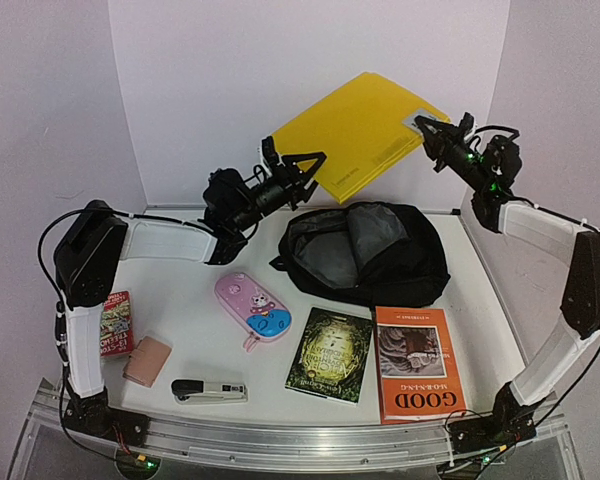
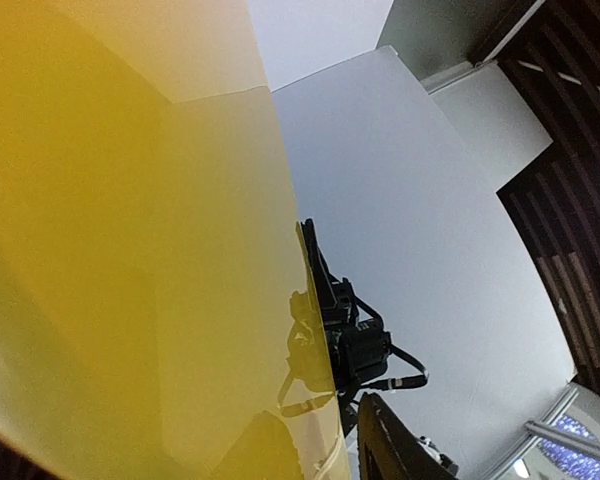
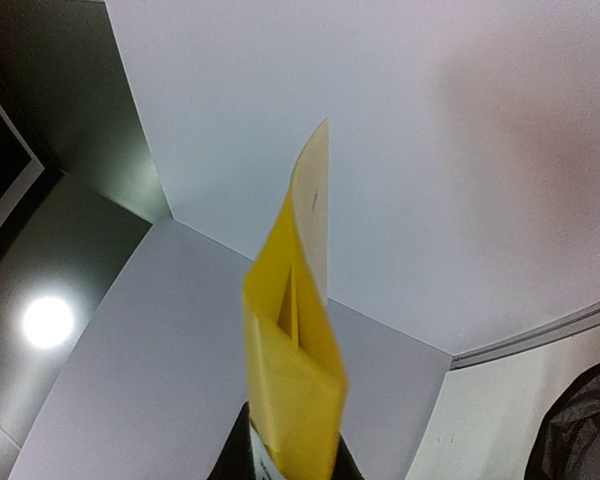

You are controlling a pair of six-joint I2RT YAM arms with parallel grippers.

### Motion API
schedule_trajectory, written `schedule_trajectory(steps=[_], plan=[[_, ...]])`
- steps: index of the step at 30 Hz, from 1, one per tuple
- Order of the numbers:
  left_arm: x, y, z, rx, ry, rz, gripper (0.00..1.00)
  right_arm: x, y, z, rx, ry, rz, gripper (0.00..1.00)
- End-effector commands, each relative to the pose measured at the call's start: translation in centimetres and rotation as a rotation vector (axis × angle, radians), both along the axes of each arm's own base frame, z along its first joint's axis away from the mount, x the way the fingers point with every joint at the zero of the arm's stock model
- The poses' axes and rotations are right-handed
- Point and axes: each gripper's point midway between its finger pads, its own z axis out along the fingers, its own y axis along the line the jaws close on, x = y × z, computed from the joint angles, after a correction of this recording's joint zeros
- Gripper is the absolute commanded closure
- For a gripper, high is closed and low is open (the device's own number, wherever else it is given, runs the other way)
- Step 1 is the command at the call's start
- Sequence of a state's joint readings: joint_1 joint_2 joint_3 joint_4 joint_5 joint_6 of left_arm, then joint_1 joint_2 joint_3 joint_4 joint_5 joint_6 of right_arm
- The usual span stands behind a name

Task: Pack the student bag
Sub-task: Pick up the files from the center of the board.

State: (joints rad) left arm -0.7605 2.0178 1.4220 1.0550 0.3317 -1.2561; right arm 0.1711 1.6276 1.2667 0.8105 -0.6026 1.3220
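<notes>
While right claw (image 1: 426, 126) grips folder (image 1: 355, 132) (yellow), bag (image 1: 405, 262) gapes.

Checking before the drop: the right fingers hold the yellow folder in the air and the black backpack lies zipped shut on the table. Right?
No: the top view shows the student bag lying unzipped, grey lining exposed. The right fingers do hold the yellow folder in the air.

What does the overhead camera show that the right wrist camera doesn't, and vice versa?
Only the overhead view shows the pink pencil case, stapler and left arm. Only the right wrist view shows the yellow folder edge-on, its layers gaping, and a ceiling light. Both show that folder pinched by the right end effector; dark fabric in the wrist view's corner is probably the student bag.
</notes>
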Motion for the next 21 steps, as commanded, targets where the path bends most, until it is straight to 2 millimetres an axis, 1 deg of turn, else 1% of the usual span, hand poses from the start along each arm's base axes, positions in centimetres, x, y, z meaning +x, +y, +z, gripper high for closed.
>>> schedule_trajectory(steps=[1,2,4,5,6,7,8,9,10,11,12,13,15,17,18,21], plan=[[-0.8,1.2,2.7,-0.060,-0.060,-0.010,0.66,-2.9,0.3,3.9,0.022,-0.137,0.041,1.00],[-0.8,1.6,2.5,-0.053,-0.059,-0.003,0.73,-2.9,0.4,3.4,0.010,-0.129,0.044,0.97],[-0.7,2.5,2.3,-0.034,-0.057,0.012,0.85,-2.7,0.6,2.2,-0.028,-0.108,0.043,0.87],[-0.6,2.8,1.8,-0.016,-0.054,0.020,0.90,-2.6,0.7,1.6,-0.051,-0.100,0.041,0.83],[-0.7,3.1,1.6,0.005,-0.053,0.029,0.95,-2.5,0.8,1.0,-0.076,-0.093,0.036,0.77],[-0.7,3.3,1.4,0.026,-0.049,0.036,0.99,-2.3,0.8,0.2,-0.100,-0.074,0.031,0.67],[-0.7,3.5,1.1,0.050,-0.045,0.041,1.00,-2.2,0.9,-0.3,-0.131,-0.072,0.023,0.56],[-0.8,3.8,0.7,0.077,-0.040,0.047,1.00,-1.8,0.9,-1.2,-0.178,-0.048,0.008,0.48],[-0.8,4.1,0.4,0.105,-0.035,0.053,1.00,-1.4,0.9,-2.2,-0.231,-0.018,-0.006,0.41],[-0.7,4.5,0.0,0.129,-0.025,0.061,1.00,-1.0,0.8,-3.9,-0.324,0.027,-0.030,0.36],[-0.8,5.0,-0.5,0.163,-0.006,0.067,1.00,-0.5,0.4,-5.0,-0.397,0.054,-0.061,0.34],[-0.7,5.7,-0.8,0.187,0.002,0.079,1.00,-0.2,0.0,-5.6,-0.478,0.056,-0.088,0.31],[-0.6,7.5,-2.1,0.259,0.042,0.106,1.00,0.4,-0.8,-8.8,-0.660,0.137,-0.129,0.24],[-0.8,8.8,-2.9,0.324,0.057,0.120,1.00,0.8,-1.5,-10.9,-0.815,0.183,-0.152,0.23],[-1.0,9.4,-3.3,0.360,0.063,0.126,1.00,0.9,-1.7,-12.6,-0.894,0.214,-0.148,0.23],[-1.7,10.9,-4.5,0.483,0.081,0.125,1.00,1.4,-2.3,-15.3,-1.060,0.276,-0.157,0.23]])
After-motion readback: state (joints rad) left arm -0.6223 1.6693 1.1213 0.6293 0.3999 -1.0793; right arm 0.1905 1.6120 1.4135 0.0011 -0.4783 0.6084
